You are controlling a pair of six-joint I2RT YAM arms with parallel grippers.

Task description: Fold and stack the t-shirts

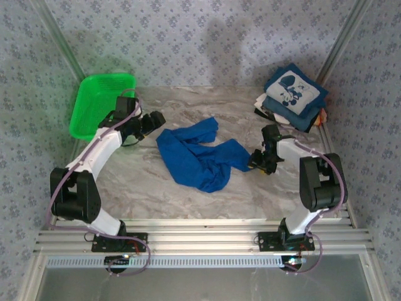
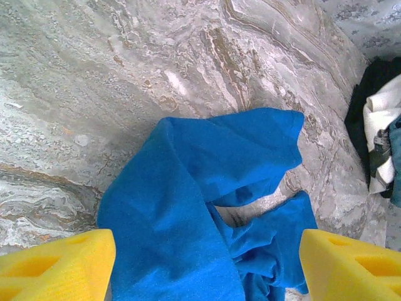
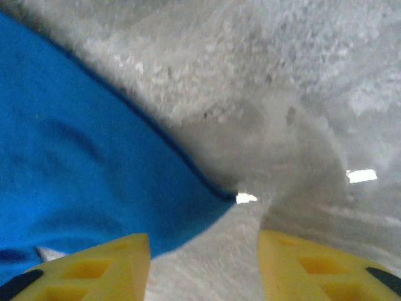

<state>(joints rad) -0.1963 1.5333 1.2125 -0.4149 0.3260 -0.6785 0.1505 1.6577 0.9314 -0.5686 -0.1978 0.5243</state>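
The royal-blue t-shirt (image 1: 200,157) is lying crumpled and unfolded at mid-table, while the folded stack (image 1: 294,94) is sitting at the far right corner. The left gripper (image 1: 153,120) is hovering at the shirt's left side with jaws spread wide; the right gripper (image 1: 255,162), jaws half apart, is pinching nothing at its right edge. The green basket (image 1: 81,103) is holding nothing visible.

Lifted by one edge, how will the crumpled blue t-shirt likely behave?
The blue t-shirt lies bunched in soft folds, so it is probably floppy and would hang from the pinched corner. It looks thin, likely light. Pushed on the smooth table, it would probably wrinkle up rather than slide as one piece.
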